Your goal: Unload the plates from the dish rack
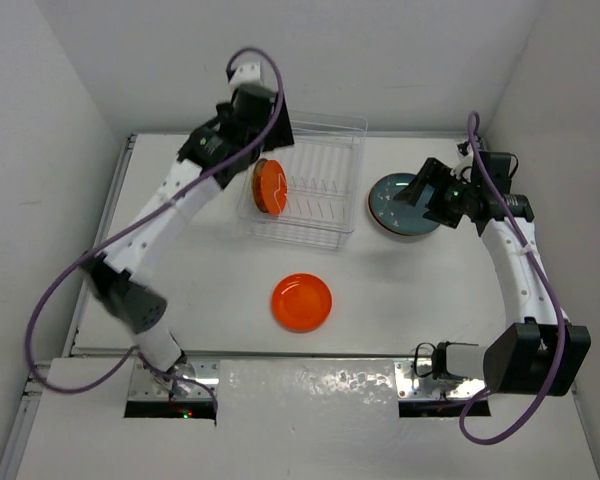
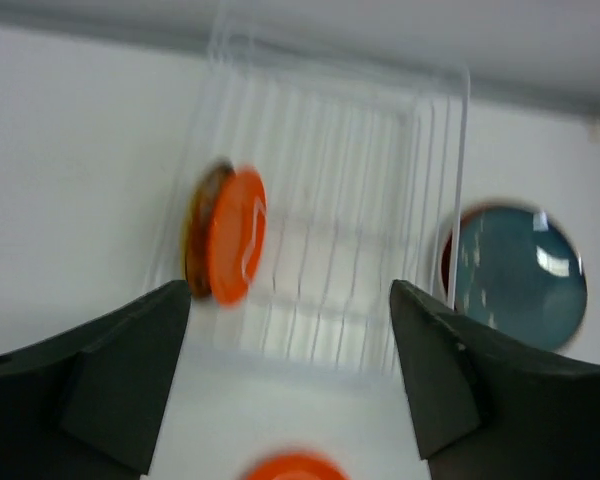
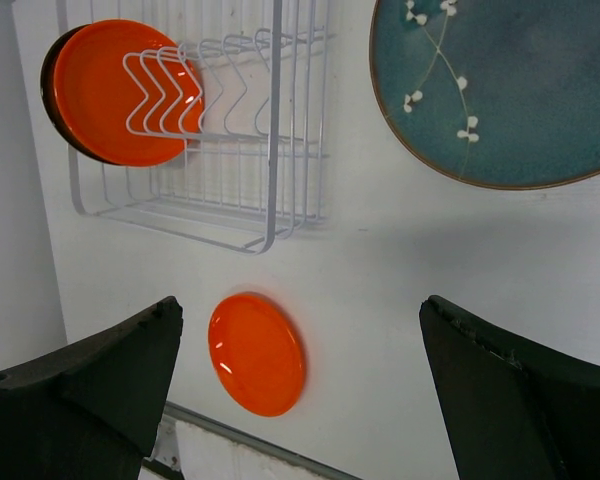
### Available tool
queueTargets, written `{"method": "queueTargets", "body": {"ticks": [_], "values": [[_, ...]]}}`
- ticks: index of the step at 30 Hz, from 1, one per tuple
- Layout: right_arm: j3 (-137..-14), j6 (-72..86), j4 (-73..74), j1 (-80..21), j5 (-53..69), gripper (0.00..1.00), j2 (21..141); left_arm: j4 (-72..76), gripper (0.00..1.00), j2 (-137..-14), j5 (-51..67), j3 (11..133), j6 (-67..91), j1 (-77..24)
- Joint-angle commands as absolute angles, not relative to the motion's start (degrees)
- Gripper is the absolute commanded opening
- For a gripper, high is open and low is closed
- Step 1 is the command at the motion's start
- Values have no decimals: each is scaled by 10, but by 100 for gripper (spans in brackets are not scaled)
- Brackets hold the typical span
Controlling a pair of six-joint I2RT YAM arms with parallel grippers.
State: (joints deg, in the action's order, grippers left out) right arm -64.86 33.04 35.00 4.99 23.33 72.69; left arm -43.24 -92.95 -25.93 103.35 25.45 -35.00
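The clear wire dish rack (image 1: 315, 185) stands at the back centre. A bright orange plate (image 1: 271, 187) stands upright in its left slots, with a yellow-brown plate (image 2: 194, 240) just behind it. A second orange plate (image 1: 302, 301) lies flat on the table in front of the rack. A dark teal plate (image 1: 398, 208) lies right of the rack, with a red edge showing under its left side in the left wrist view. My left gripper (image 1: 272, 140) is open and empty above the rack's far left. My right gripper (image 1: 412, 195) is open and empty over the teal plate.
White walls close in the table on the left, back and right. The rack (image 3: 275, 130), its orange plate (image 3: 110, 90), the flat orange plate (image 3: 257, 353) and the teal plate (image 3: 500, 80) show in the right wrist view. The arm bases stand at the near edge.
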Motion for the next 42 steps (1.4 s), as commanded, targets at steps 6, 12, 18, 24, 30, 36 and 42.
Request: {"method": "queueTargets", "body": {"ticks": [6, 12, 18, 24, 30, 36, 42], "values": [[-670, 320, 348, 41, 228, 99, 724, -544, 57, -1242, -315, 1324, 136, -292], [-661, 315, 349, 38, 226, 99, 722, -512, 46, -1251, -309, 1302, 111, -282], [-656, 315, 342, 35, 226, 99, 729, -501, 45, -1245, -331, 1251, 102, -279], [-671, 321, 338, 34, 225, 99, 742, -490, 28, -1245, -311, 1202, 108, -275], [-681, 330, 330, 33, 219, 99, 749, -495, 10, -1256, -295, 1213, 104, -275], [-689, 338, 329, 30, 212, 99, 752, -525, 0, -1223, -340, 1251, 94, -277], [-698, 347, 329, 29, 204, 99, 765, -501, 0, -1145, -430, 1251, 75, -292]]}}
